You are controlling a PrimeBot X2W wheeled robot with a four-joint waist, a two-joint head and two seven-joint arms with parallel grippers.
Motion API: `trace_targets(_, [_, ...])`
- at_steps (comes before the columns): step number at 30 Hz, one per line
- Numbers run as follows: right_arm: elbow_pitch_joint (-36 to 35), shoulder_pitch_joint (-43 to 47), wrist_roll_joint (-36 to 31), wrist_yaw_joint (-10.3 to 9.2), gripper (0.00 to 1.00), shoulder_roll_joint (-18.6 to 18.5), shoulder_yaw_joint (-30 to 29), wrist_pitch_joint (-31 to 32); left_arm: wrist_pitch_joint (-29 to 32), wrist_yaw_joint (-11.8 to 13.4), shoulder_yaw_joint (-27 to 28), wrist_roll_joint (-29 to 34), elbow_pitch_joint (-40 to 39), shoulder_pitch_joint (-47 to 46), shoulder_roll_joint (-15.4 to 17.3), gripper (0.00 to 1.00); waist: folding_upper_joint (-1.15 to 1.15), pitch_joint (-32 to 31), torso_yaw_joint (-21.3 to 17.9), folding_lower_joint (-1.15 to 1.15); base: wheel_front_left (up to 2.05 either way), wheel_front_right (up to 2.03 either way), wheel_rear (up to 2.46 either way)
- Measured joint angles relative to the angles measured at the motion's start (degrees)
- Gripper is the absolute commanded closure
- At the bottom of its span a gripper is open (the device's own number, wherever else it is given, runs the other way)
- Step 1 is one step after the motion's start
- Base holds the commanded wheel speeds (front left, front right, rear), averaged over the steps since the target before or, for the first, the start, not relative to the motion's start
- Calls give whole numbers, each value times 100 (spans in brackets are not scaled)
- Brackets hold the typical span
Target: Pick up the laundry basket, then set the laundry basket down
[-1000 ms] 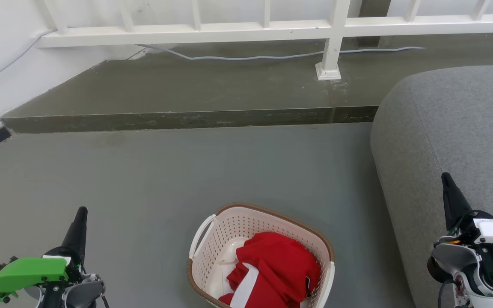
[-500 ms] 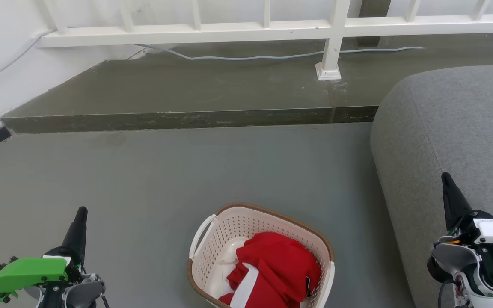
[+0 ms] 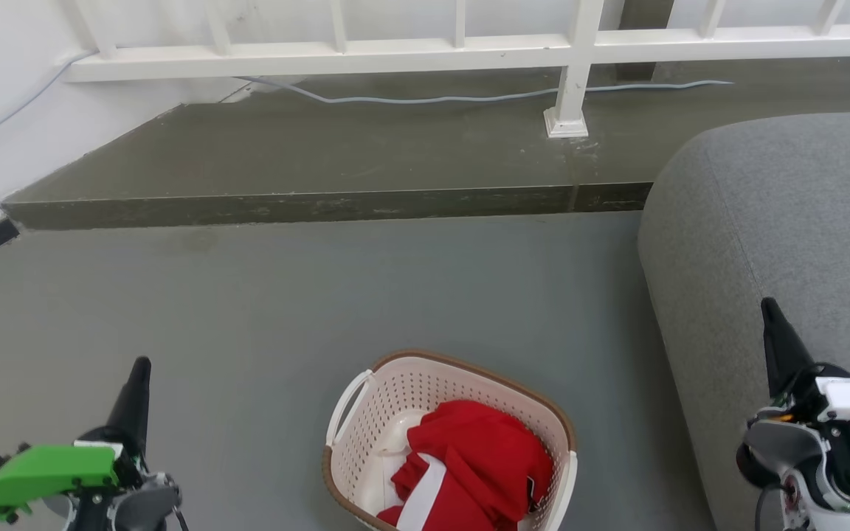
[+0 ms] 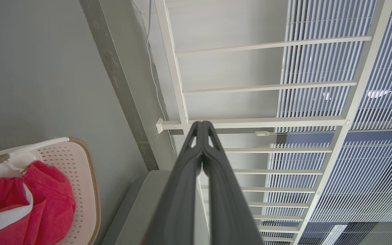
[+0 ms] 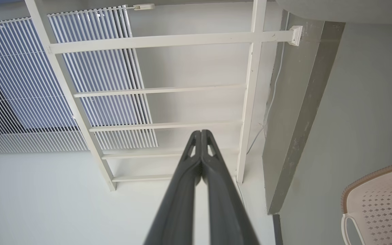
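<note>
Basket point(image 3: 388, 402) with red garment point(image 3: 484, 457) on floor point(image 3: 248, 310), left gripper point(image 3: 141, 365) and right gripper point(image 3: 768, 306) flanking it, fingers point(image 4: 179, 190) pressed together, empty

Basket point(image 3: 355, 442), between grippers, had near end cut by head view's bottom edge. Red cloth point(image 3: 484, 457) hid most of its floor. Left gripper point(image 3: 140, 363) and right gripper point(image 3: 767, 304) bodies were cut at same edge. Sofa point(image 3: 786, 221), under right gripper, ran off right edge. In wrist views, picture edges cut basket.
</note>
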Motion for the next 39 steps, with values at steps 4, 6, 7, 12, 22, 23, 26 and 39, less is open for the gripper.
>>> trace_targets(4, [165,124,0,-24,0,68,3,0,0,8,0,1,166,99,-65,0,0,1,-1,0,0,0,0])
trace_targets(6, [248,235,0,-24,0,116,12,-1,0,10,-11,0,241,202,-121,0,0,1,-1,0,0,0,0])
trace_targets(7, [253,258,0,-24,0,126,20,-3,0,10,-22,0,242,224,-124,0,0,2,-1,0,0,0,0])
trace_targets(12, [203,258,-8,-24,0,126,83,-34,-90,10,-103,1,203,225,-121,0,0,9,-5,0,0,0,0])
trace_targets(22, [37,237,-197,-24,0,96,248,-169,-315,10,-299,200,52,214,-113,0,0,25,-12,0,0,0,0])
trace_targets(23, [19,232,-233,-24,0,78,277,-194,-337,10,-328,250,36,214,-113,0,0,26,-13,0,0,0,0])
trace_targets(26, [-41,219,-396,-23,0,19,350,-269,-407,10,-388,414,23,212,-90,0,0,32,-15,0,0,0,0])
trace_targets(39, [-186,135,-1169,-23,0,-259,950,-627,-695,10,-760,1304,-1,123,98,0,0,55,-21,0,0,0,0])
